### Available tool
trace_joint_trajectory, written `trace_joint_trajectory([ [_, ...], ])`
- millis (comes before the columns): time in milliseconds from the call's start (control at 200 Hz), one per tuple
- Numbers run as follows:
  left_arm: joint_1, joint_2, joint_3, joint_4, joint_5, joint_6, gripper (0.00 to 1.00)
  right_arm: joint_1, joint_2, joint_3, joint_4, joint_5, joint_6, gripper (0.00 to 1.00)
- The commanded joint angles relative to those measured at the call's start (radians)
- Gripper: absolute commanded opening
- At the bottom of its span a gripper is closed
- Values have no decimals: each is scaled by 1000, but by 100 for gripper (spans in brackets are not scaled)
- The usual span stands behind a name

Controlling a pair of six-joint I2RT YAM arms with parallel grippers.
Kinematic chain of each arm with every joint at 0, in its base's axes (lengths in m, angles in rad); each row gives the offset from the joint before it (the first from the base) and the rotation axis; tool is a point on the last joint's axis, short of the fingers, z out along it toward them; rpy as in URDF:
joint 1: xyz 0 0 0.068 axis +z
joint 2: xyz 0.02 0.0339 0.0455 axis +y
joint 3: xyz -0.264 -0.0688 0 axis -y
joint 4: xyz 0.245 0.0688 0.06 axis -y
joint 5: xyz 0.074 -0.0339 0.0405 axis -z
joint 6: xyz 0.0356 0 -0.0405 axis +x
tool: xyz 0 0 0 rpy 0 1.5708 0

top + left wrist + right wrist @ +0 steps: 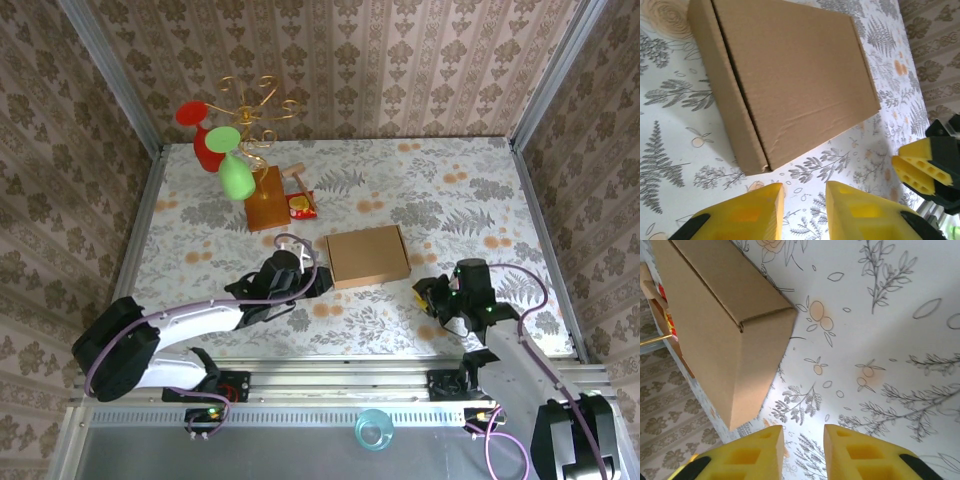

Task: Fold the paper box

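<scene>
On the surface [450,190], the box [368,256] lies flat and shut, seemingly finished, which would explain why the left tool [320,280] just beside it and the right tool [430,298] farther off stand slightly parted, gripping nothing.

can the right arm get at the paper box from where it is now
Probably yes. The right gripper sits just right of the paper box with open jaws, holding nothing, and bare tablecloth lies between them. The left gripper is at the opposite side.
</scene>
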Motion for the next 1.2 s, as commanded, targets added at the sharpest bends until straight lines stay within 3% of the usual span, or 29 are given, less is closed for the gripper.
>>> trace_joint_trajectory([
  [0,-5,-23,7,29,-38,0,29,3,-53,52,-76,66,-62,32],
  [125,1,-122,34,-75,-88,45,38,2,-64,173,-184,139,-173,49],
  [180,15,-197,30,-119,-119,64,47,2,-59,236,-244,195,-234,59],
  [195,21,-220,26,-133,-128,68,63,2,-59,252,-260,214,-251,64],
  [210,27,-241,21,-144,-135,73,93,2,-61,270,-273,231,-269,76],
  [215,28,-251,19,-146,-135,75,96,2,-61,275,-276,237,-275,78],
  [230,35,-276,13,-155,-141,81,100,2,-62,286,-283,250,-294,96],
  [345,144,-470,-74,-215,-152,97,100,3,-86,347,-342,417,-412,100],
  [550,359,-825,-169,-513,-221,185,100,2,-161,279,-206,628,-525,100],
  [655,402,-959,-139,-787,-494,91,100,2,-173,224,-96,789,-540,100],
  [755,452,-950,-115,-935,-695,37,100,2,-143,134,140,874,-639,100],
  [920,610,-813,-131,-798,-696,212,100,1,-18,77,415,945,-808,100],
  [1050,724,-739,-239,-475,-610,356,100,0,128,48,607,931,-973,100],
  [1115,772,-713,-278,-355,-593,344,100,-5,228,43,695,910,-1051,100],
  [1195,788,-660,-292,-203,-604,414,100,-29,370,63,772,835,-1082,100],
])
